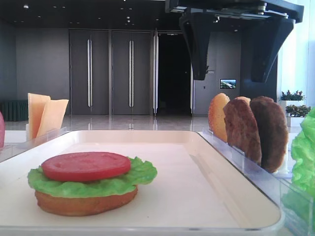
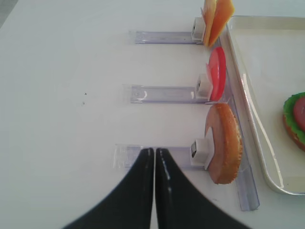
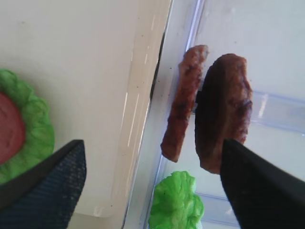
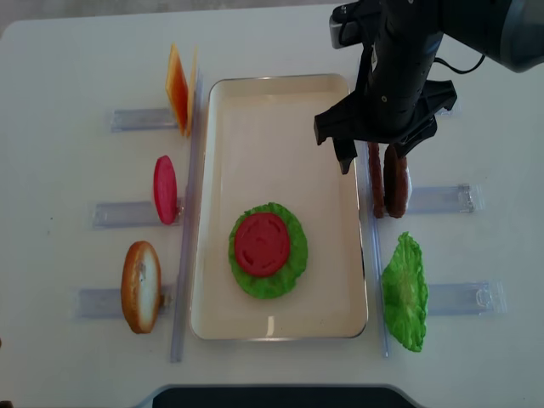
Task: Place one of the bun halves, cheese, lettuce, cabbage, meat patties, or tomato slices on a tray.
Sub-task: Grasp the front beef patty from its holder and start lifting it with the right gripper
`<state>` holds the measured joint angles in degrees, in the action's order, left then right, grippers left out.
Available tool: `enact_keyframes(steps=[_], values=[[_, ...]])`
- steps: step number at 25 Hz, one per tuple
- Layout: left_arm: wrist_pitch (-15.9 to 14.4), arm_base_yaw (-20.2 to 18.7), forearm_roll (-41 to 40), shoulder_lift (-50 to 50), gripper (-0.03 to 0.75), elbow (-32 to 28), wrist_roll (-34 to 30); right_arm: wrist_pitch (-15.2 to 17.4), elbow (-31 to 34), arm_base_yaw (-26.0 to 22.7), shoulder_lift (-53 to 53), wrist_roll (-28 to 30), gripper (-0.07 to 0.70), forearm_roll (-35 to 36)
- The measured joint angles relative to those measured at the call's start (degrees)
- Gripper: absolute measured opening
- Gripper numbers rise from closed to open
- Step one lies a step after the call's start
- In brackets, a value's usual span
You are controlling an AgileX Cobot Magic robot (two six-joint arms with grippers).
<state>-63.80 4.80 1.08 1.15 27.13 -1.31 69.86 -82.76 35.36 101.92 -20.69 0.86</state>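
While two rough, dark reddish-brown meat patties (image 4: 387,180) stand on edge in a clear plastic holder (image 4: 442,198) just right of the tray, the right end effector (image 4: 371,151) hangs above them, jaws spread wide, gripping nothing.

On the shallow cream-white rectangular tray (image 4: 255,110) lies a tan bun half (image 1: 86,202) under a frilly green lettuce leaf (image 4: 293,268) topped by a flat red tomato slice (image 4: 262,244). Right of the tray stands another green lettuce leaf (image 4: 404,293); left of it stand pale orange cheese slices (image 4: 178,89), a red tomato slice (image 4: 165,189) and a golden bun half (image 4: 141,286). Over the white desk (image 2: 62,95), the left end effector (image 2: 155,160) is closed, empty, near that bun's holder.
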Motion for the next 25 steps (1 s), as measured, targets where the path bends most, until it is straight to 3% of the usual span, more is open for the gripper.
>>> enact_keyframes(steps=[25], values=[[0.0,0.0,0.0,0.0,0.0,0.0,-0.06,-1.62,-0.06,0.0,2.11,0.22,0.577,1.18]])
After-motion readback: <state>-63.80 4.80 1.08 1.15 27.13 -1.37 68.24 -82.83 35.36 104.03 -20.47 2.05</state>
